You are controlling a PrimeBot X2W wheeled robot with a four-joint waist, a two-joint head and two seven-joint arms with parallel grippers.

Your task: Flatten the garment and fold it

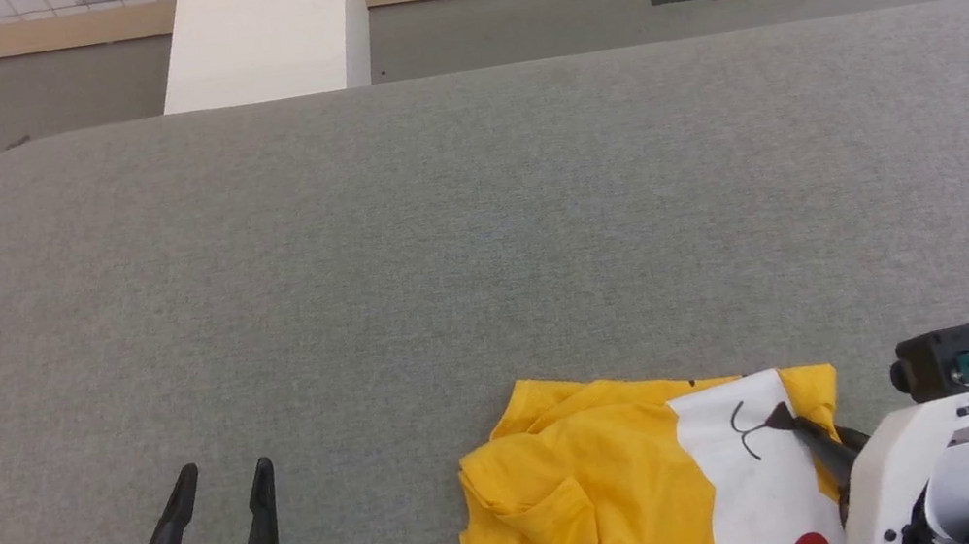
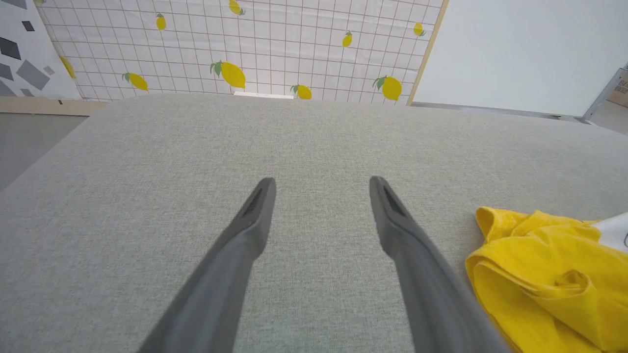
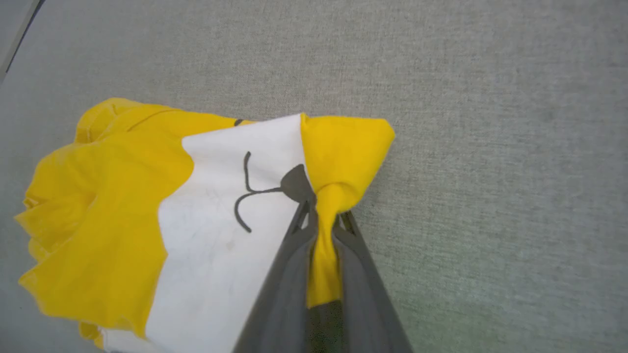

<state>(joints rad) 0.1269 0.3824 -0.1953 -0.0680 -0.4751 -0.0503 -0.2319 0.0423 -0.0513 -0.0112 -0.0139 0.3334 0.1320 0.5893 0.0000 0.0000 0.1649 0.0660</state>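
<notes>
Where the right claw (image 3: 324, 212) pinches, the garment (image 3: 98, 196) bunches.

Ahead of my left gripper (image 2: 321, 184) I see a grey fabric table (image 2: 314, 132) running to a rounded far edge. Beyond it stands a lemon-print grid wall (image 2: 274, 44), with a plain white panel (image 2: 525, 49) to its right and grey floor (image 2: 29, 139) left.

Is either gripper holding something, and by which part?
The right gripper pinches a bunched edge fold of the crumpled bright yellow cotton T-shirt, beside its white patch. The left gripper holds nothing.
</notes>
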